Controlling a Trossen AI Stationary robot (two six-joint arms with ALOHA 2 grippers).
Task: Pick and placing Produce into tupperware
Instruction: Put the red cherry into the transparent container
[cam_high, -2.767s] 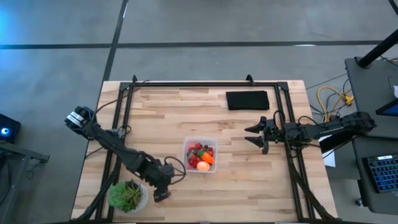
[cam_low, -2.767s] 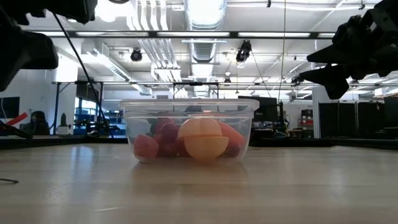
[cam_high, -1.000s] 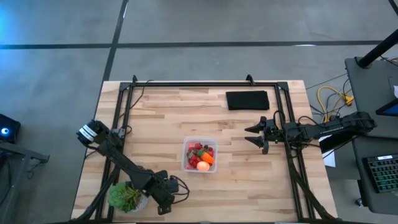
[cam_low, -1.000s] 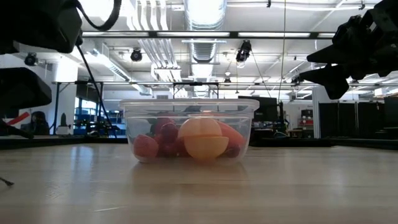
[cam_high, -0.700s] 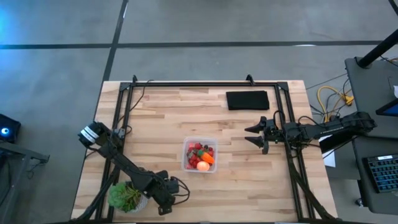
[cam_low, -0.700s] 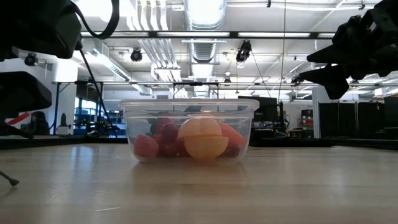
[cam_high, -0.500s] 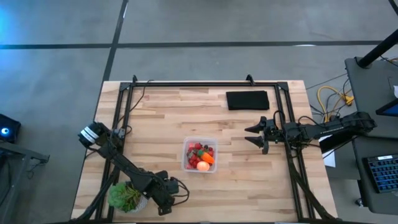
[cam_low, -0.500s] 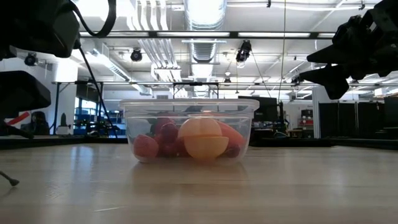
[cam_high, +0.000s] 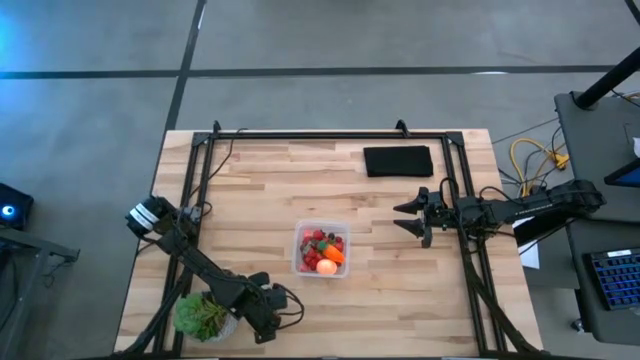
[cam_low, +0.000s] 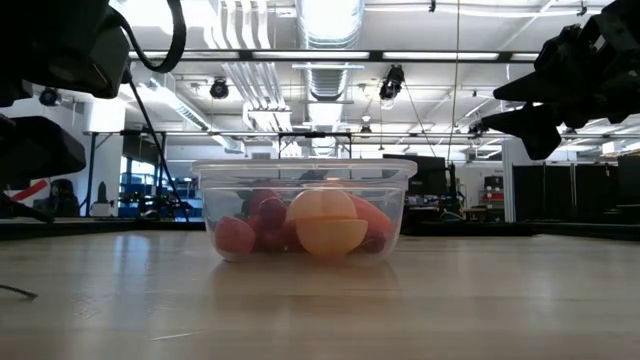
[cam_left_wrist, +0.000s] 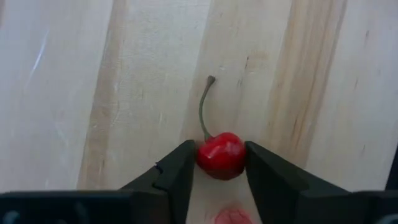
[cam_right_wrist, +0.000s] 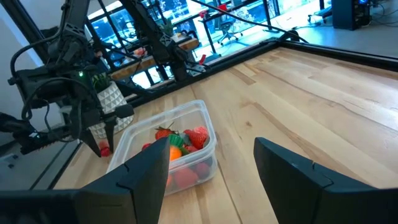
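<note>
The clear square tupperware (cam_high: 321, 249) stands mid-table on its base. It holds red strawberry-like pieces, an orange carrot piece and a round pink-orange fruit (cam_low: 327, 225). My left gripper (cam_high: 262, 335) is down near the table's near edge, beside the potted plant, shut on a small red cherry-like piece (cam_left_wrist: 221, 155) with a thin stem. My right gripper (cam_high: 400, 217) hovers open above the table, right of the tupperware (cam_right_wrist: 165, 149), touching nothing. My left gripper pinches the red cherry-like piece by its round body (cam_left_wrist: 205, 155), between the two fingertips (cam_left_wrist: 177, 171). The fingers come from above, pointing down. Its stem (cam_left_wrist: 203, 109) sticks out free beyond the fingers. I cannot tell whether the piece rests on the wood or is lifted.
A leafy green potted plant (cam_high: 205, 313) stands at the near left corner, right beside my left arm. A flat black pad (cam_high: 398, 160) lies at the far right. A black frame (cam_high: 330, 133) runs along the table's edges. Bare wood lies around the tupperware.
Since the earliest frames my left gripper has moved toward the table's near edge, next to the plant. Over the last second it has stayed nearly still. The right arm and the tupperware have not moved.
</note>
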